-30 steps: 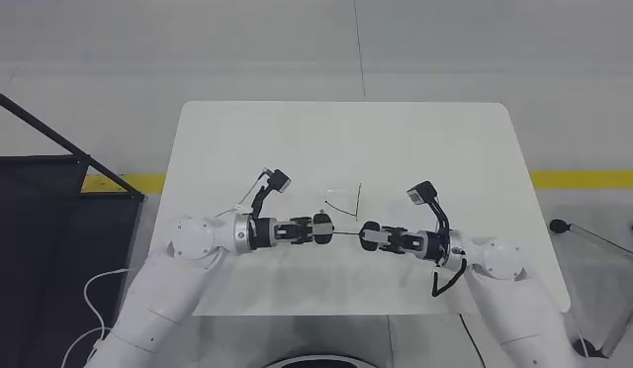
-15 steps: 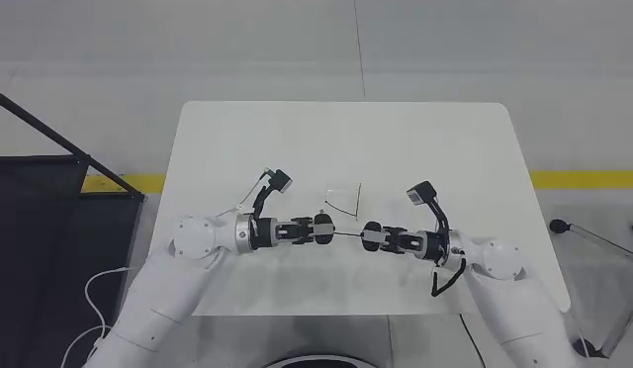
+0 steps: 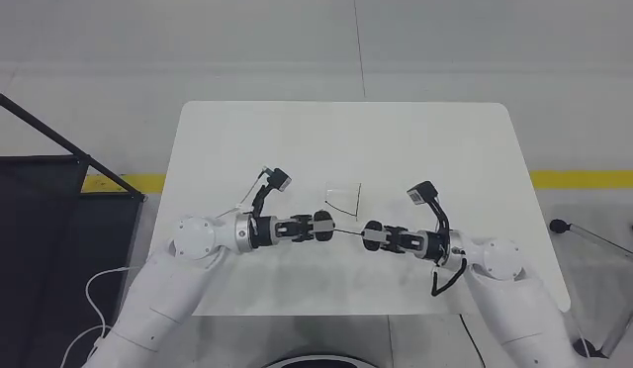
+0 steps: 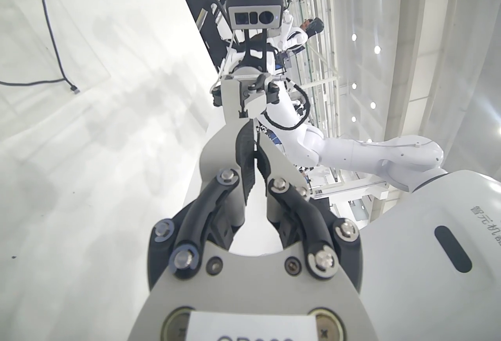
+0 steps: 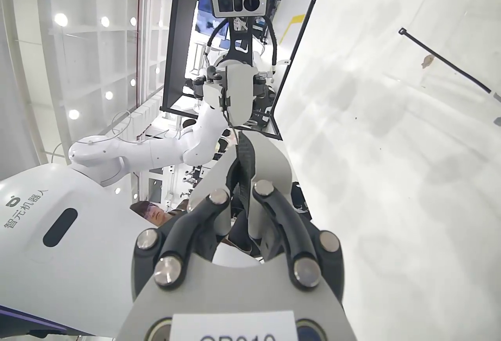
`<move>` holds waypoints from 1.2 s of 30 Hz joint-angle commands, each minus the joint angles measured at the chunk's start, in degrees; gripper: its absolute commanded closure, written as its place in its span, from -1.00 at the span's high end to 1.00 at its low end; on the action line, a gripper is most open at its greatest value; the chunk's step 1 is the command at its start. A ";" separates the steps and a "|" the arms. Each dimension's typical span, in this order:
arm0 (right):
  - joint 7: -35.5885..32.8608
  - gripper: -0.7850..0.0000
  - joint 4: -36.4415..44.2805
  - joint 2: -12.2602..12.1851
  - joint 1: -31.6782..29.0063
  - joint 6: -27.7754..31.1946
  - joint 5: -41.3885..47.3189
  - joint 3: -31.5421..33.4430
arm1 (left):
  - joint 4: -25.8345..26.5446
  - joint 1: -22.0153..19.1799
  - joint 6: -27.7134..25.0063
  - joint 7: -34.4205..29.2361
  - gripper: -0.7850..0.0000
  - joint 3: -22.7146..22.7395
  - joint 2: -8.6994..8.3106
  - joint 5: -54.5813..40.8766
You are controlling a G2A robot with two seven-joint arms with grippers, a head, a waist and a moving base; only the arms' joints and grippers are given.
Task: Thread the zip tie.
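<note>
L claw (image 3: pixel 327 229), R claw (image 3: pixel 365 234), both pinching zip tie (image 3: pixel 346 232)

Left tool (image 3: pixel 328 229), right tool (image 3: pixel 365 234) clamped, facing.

The zip tie (image 3: pixel 347 233) is black; the tabletop (image 3: pixel 445 150) is plain white; the floor (image 3: pixel 247 42) is pale grey with a yellow stripe (image 3: pixel 584 179).
</note>
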State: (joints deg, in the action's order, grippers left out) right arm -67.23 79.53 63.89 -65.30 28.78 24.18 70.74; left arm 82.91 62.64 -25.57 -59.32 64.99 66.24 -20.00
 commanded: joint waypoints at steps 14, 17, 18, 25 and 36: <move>13.52 -1.00 7.05 -0.38 -7.86 4.46 0.26 4.13 | -0.23 1.59 -4.50 5.53 1.00 0.05 0.54 -6.12; 13.52 -1.00 7.05 -0.38 -7.86 4.46 0.26 4.13 | -0.23 1.59 -4.50 5.53 1.00 0.05 0.54 -6.12; 13.52 -1.00 7.05 -0.38 -7.86 4.46 0.26 4.13 | -0.23 1.59 -4.50 5.53 1.00 0.05 0.54 -6.12; 13.52 -1.00 7.05 -0.38 -7.86 4.46 0.26 4.13 | -0.23 1.59 -4.50 5.53 1.00 0.05 0.54 -6.12; 19.67 -1.00 8.62 0.10 -8.46 2.28 0.16 2.82 | 1.10 4.18 -15.57 32.71 1.00 -7.57 3.71 10.14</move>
State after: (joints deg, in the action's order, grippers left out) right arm -47.65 88.29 63.98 -73.85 31.00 24.13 73.56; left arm 84.40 66.92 -40.18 -30.29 58.70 69.46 -11.81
